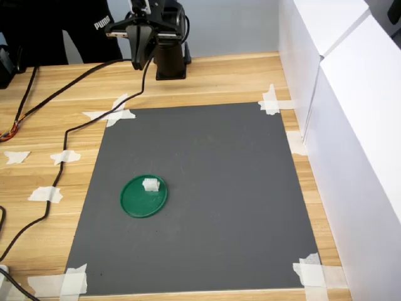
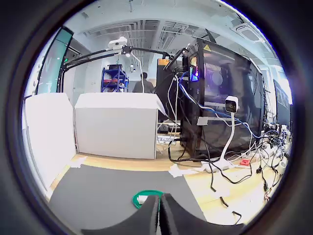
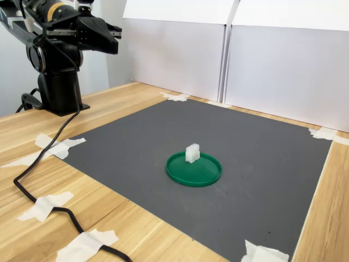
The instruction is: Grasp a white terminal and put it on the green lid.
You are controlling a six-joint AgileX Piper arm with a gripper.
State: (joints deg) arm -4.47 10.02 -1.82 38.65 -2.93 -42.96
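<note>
A dark grey mat lies on the wooden table, white tape at the mat's corners. White boxes and a black cable flank the mat.

Black arm on a stout cylindrical black pedestal base, round joint housing at its shoulder. Orange-gold ring around the forearm. Black gripper with tapered dark fingers. Thin black cable runs off from the base.

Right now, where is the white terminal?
In both exterior views the white terminal stands on the green lid, near its rim, on the grey mat.
</note>
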